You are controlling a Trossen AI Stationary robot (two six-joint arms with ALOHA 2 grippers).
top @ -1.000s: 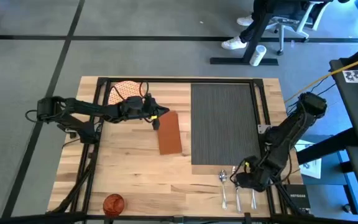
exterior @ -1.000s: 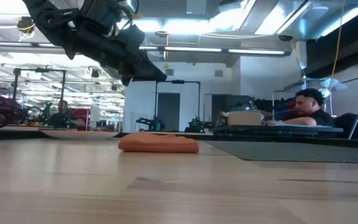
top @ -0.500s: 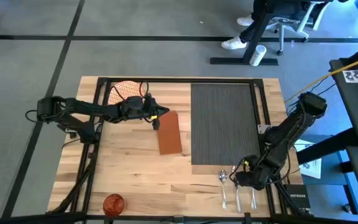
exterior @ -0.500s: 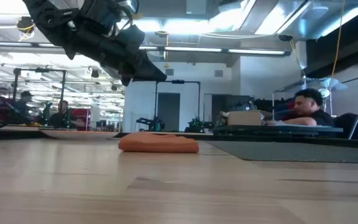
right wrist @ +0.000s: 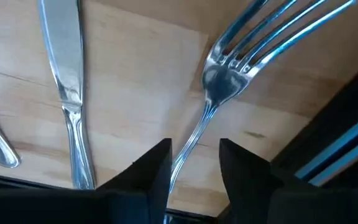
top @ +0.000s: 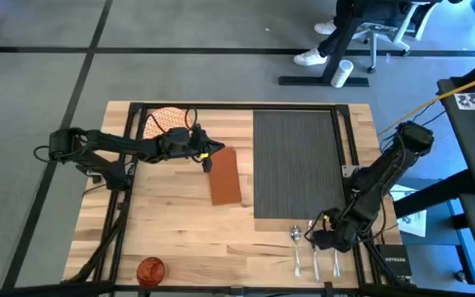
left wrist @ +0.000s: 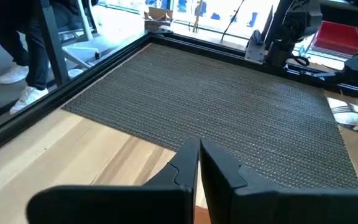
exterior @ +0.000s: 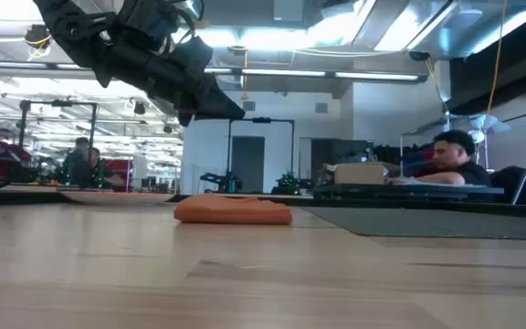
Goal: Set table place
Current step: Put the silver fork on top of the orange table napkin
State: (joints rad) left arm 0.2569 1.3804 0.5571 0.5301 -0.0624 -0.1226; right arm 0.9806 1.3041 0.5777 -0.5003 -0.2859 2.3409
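Right gripper (right wrist: 191,165), fingers apart, straddles the fork (right wrist: 241,68) handle (knife (right wrist: 67,81) beside). Left gripper (left wrist: 199,163), closed and empty, hovers over the napkin (top: 224,176)

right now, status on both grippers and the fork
Right gripper open, straddling the fork handle on the table. Left gripper shut, empty, above the napkin. Placemat bare. Nothing in the way.

Napkin (top: 224,175) left of placemat (top: 297,161), plate (top: 167,121) behind, cutlery (top: 315,250) before placemat
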